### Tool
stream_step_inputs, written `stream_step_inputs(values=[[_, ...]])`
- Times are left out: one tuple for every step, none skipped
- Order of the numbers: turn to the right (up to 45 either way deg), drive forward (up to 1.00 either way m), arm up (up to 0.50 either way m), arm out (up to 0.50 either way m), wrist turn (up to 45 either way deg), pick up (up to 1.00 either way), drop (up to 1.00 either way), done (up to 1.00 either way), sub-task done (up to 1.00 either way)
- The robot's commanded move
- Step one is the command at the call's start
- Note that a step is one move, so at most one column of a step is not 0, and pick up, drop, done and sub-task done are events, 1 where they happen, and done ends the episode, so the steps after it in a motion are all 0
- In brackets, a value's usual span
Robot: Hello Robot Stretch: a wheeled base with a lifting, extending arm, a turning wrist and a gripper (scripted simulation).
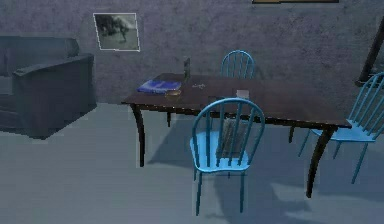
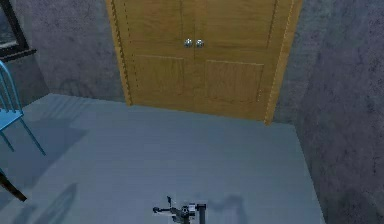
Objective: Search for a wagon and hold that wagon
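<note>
Straight ahead in the forward view stands a dark wooden table [image 1: 290, 100] with curved legs. A flat blue thing [image 1: 158, 87], perhaps a book, lies near the table's far left corner. A thin upright thing [image 1: 186, 70] stands just beside it, and a small pale thing [image 1: 241, 94] sits near the middle of the tabletop; both are too small to name.

A blue spindle-back chair [image 1: 225, 135] is drawn up to the table's near edge, a second blue chair [image 1: 238, 65] is at its far edge, and a third blue chair [image 1: 365, 110] is at its right end. A dark armchair [image 1: 40, 85] sits well apart to the left, with a small wall picture [image 1: 116, 30] to its right.

In the arm side view the gripper [image 2: 168, 210] pokes up at the bottom edge. Only bare floor [image 2: 200, 150] lies behind its far end, so it holds nothing; how its fingers are set I cannot tell. Beyond it is a wooden double door [image 2: 205, 70] with two knobs [image 2: 192, 42].
</note>
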Motion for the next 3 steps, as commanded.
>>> stream_step_inputs(values=[[0.0, 0.00, 0.00, 0.00, 45.0, 0.00, 0.00, 0.00, 0.00], [0.0, 0.00, 0.00, 0.00, 3.0, 0.00, 0.00, 0.00, 0.00], [0.0, 0.00, -0.30, 0.00, 0.0, 0.00, 0.00, 0.00, 0.00]])
